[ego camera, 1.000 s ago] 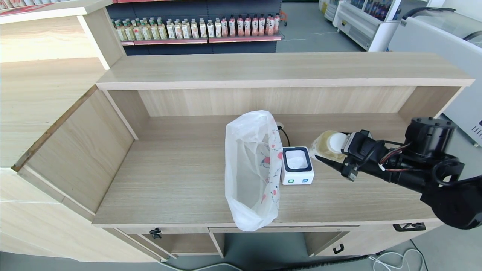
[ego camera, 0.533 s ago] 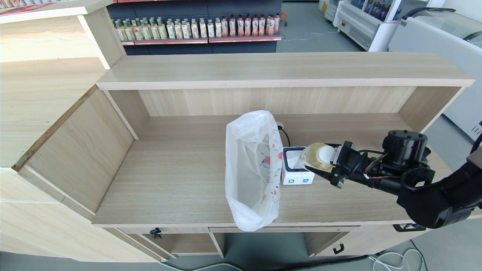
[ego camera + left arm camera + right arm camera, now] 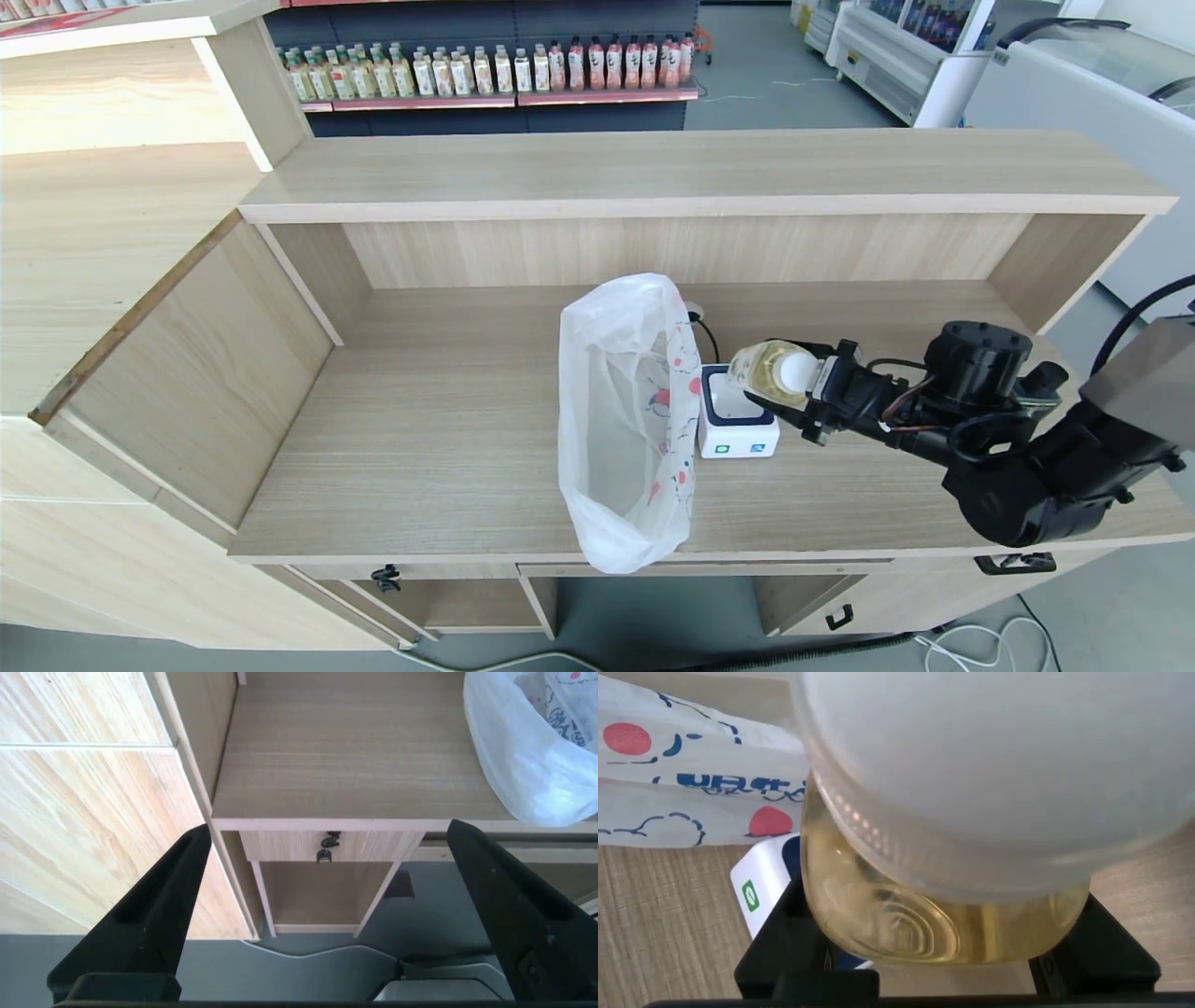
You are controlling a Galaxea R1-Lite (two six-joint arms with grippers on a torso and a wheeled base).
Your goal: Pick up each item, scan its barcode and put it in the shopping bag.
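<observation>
bottle of yellow liquid above scanner | right jaws clamped on it | left jaws spread

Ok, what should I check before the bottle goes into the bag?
1. Right hand shut on bottle: ok.
2. Bottle held above scanner: ok.
3. Barcode facing the scanner: cannot tell.
4. Bag upright with its mouth open, right beside the scanner: ok.
5. Left hand open and off the counter's front edge, away from the bag: ok.
</observation>
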